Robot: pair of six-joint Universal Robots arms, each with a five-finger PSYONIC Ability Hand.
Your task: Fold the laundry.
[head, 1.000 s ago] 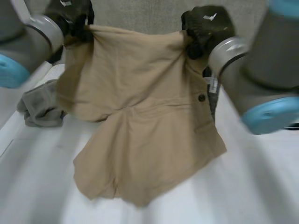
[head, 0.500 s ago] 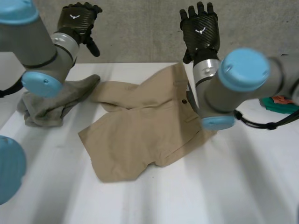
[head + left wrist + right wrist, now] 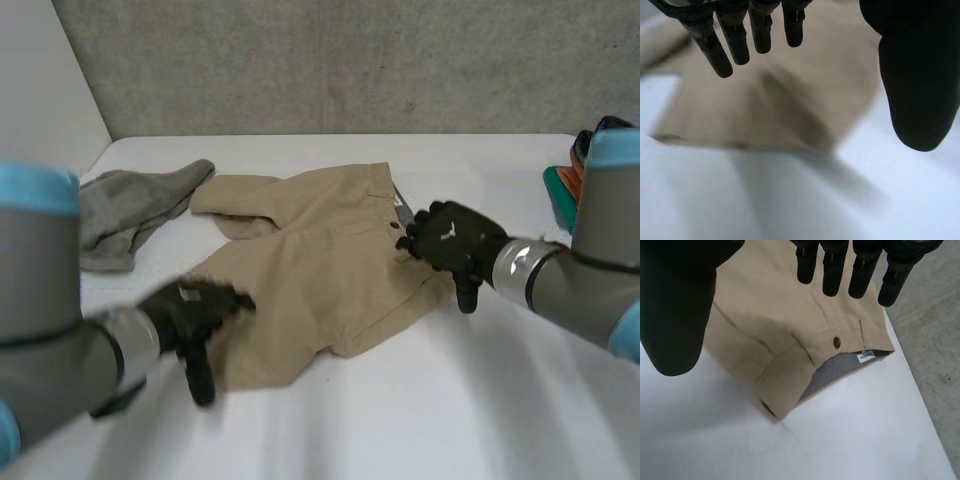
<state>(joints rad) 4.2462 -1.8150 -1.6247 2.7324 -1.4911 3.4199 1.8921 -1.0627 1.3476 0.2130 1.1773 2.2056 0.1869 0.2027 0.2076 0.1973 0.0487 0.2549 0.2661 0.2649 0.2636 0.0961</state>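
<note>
Tan shorts (image 3: pixel 320 265), under your fingertips: left hand (image 3: pixel 190 312) and right hand (image 3: pixel 452 240) spread, empty; a shallow pinch risks lifting one layer.

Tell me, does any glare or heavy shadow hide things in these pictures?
Head view: soft, even light, no glare on the white table; the tan shorts show only faint shading at their folds. Right wrist view: the right robot hand reads as plain black, yet the shorts' button is well lit.

Head high, wrists close, shorts (image 3: pixel 320 270) shared
</note>
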